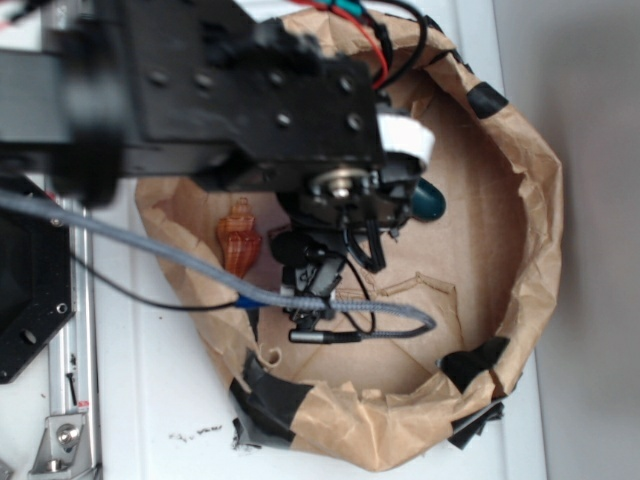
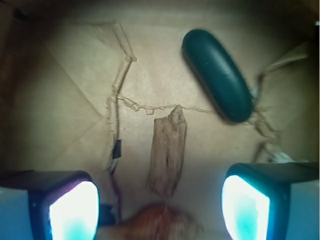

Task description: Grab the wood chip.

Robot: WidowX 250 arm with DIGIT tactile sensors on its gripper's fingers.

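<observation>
Wood chip [image 2: 168,155] lengthwise between wide-open, empty gripper [image 2: 160,210] fingers, pointed end away from the wrist camera.

The exterior view looks straight down from above the arm [image 1: 200,90], while the wrist view peers close at the shared paper floor [image 2: 60,115] holding the teal oval [image 2: 216,75].

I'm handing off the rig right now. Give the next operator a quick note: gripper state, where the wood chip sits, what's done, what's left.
Gripper: open, empty, hanging over the floor of the paper-lined bin.
Wood chip: flat on the bin floor, lying lengthwise between the two fingers, touching neither.
Nearby: teal oval beyond the chip and apart from it; orange shell at the chip's near end, contact unclear.
Done: gripper lined up over the chip.
Left: lower, close on the chip, lift. Watch the shell when closing.
</observation>
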